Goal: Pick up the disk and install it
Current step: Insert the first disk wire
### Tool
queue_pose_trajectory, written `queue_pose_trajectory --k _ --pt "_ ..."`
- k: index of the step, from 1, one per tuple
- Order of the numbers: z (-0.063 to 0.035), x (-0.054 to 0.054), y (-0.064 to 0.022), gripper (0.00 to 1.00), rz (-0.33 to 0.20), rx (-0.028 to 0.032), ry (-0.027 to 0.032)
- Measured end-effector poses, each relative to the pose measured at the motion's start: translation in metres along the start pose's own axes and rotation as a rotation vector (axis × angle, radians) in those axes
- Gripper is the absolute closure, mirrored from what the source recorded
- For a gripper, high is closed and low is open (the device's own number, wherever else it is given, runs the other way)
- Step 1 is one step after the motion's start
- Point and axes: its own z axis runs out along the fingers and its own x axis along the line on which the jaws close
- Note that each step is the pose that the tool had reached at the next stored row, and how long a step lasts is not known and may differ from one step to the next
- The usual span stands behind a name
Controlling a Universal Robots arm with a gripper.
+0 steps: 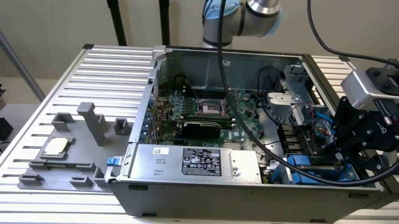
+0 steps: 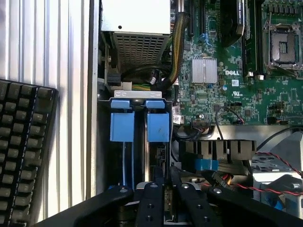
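Most of your job looks done: your black gripper [image 2: 165, 185] pinches narrowly on the blue-framed silver-grey metal disk [image 2: 159, 127], upright in the grey metal case's [image 1: 249, 196] bay, not yet released.

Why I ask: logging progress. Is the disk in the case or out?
In: disk stands on edge inside the case, claw gripping it.

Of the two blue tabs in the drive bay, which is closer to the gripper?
The blue tab on the motherboard side: the gripper lines up with it. The other tab sits toward the keyboard.
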Motion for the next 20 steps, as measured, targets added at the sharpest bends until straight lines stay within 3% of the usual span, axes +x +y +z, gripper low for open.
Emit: queue_pose_trajectory --k 8,20 --pt "0.0008 0.0001 0.0014 0.84 0.031 0.0036 0.0033" --pt "0.0025 -0.0015 0.0015 0.84 0.034 0.0041 0.0063"
